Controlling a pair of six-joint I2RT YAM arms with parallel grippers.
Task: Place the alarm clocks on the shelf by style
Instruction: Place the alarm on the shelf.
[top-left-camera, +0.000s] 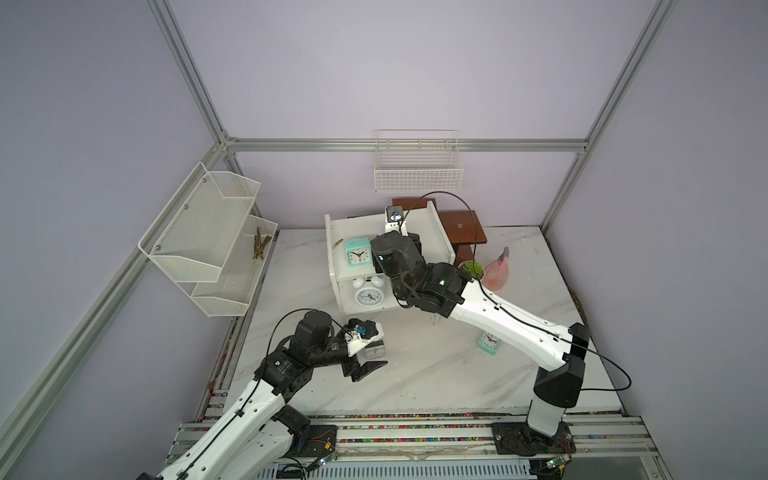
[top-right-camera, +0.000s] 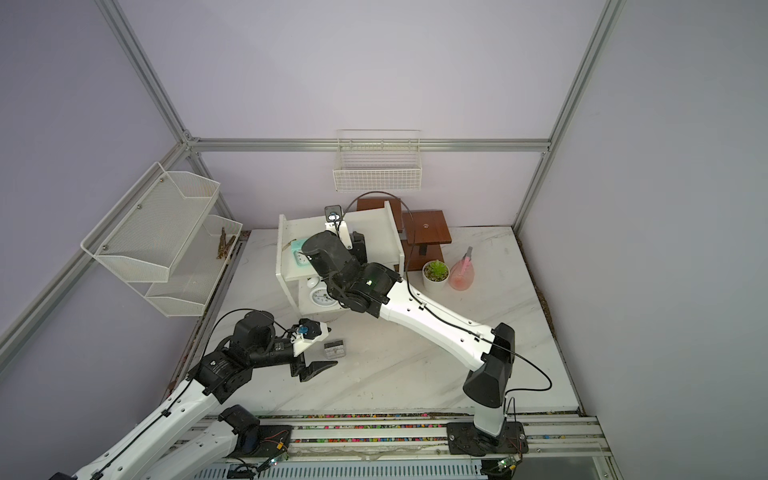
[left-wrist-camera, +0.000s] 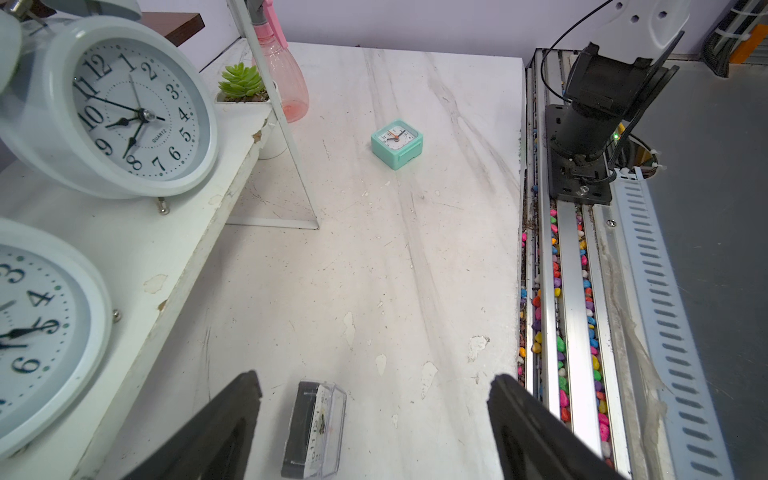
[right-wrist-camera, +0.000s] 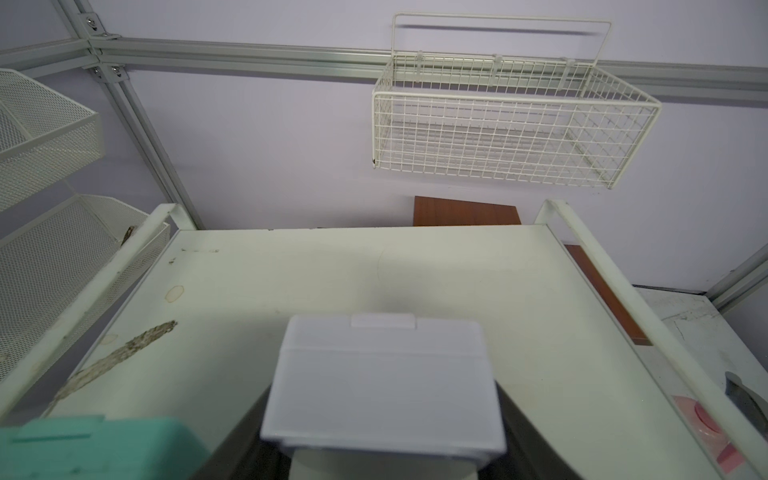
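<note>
Square clocks: 1 over shelf (right-wrist-camera: 374, 270), 2 on counter (left-wrist-camera: 374, 249).
Over shelf's top board, right hand (top-right-camera: 357, 247) pinches white square clock (right-wrist-camera: 386, 386); left hand (left-wrist-camera: 374, 376) spread well above dark-framed clock (left-wrist-camera: 313, 428) lying on counter.

Soft, even light all round; only faint shadows lie on the desk (top-left-camera: 415, 386) near the shelf (top-left-camera: 357, 228). Over the shelf, the white clock (right-wrist-camera: 386, 386) (very close) looks blurred in the right wrist view.
</note>
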